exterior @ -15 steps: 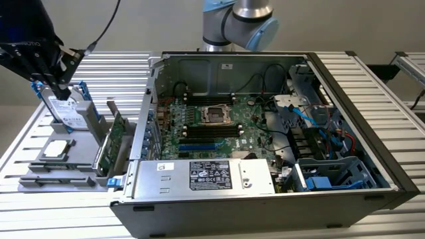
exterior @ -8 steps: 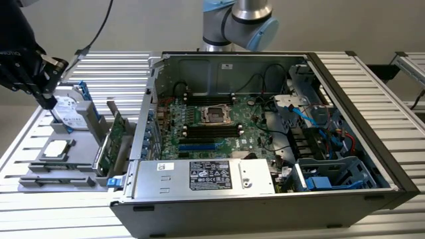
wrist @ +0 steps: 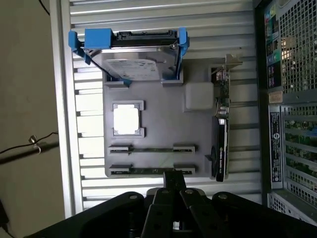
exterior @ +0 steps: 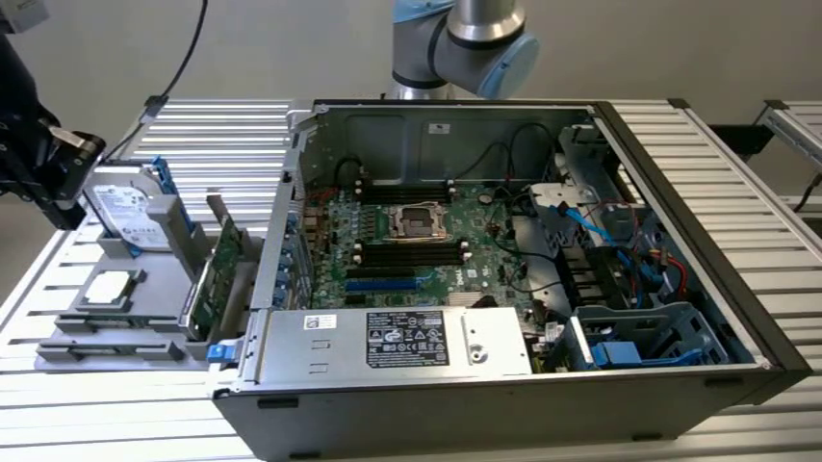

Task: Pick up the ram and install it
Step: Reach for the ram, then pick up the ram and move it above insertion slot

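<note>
**Claw (wrist: 174,177) shut and empty above ram (wrist: 148,171)**

Matte black, angular, linkages fanning back from a narrow tip; tips pressed flat together, nothing gripped between. Hangs over one end of a flat grey tray (wrist: 163,124), lined up with the ram; not touching it.

Ram: slim dark-green strip, standing on edge, each end seated in a small notched grey block; lies in the tray row farthest from the drive (wrist: 141,69); parallel and just beside it, a second thin dark strip (wrist: 153,148) in matching blocks. Between strips and drive, a square chip (wrist: 126,120), bright metal lid, framed by grey corner stops. Drive boxy, silver, white-labelled, upright in a blue plastic caddy (wrist: 96,38). Along the tray edge nearest the case (wrist: 292,74), a tall green card (wrist: 221,119) on edge; glossy black at one end, bent metal bracket at the other. Under it all, a table (wrist: 148,15) of ribbed aluminium slats.

From the exterior view: case lying open, dark steel walls, perforated mesh on one face; inside, a green board (exterior: 495,241) with a square metal socket (exterior: 421,219) and long black slots (exterior: 411,252); silver box (exterior: 404,339) with a black-and-white label along the near wall; blue ribbed plastic cage (exterior: 642,337) toward the exterior view's right; tray just beside the case on the exterior view's left; grey arm (exterior: 469,38), rounded joint with a pale blue cap, behind the case.
</note>
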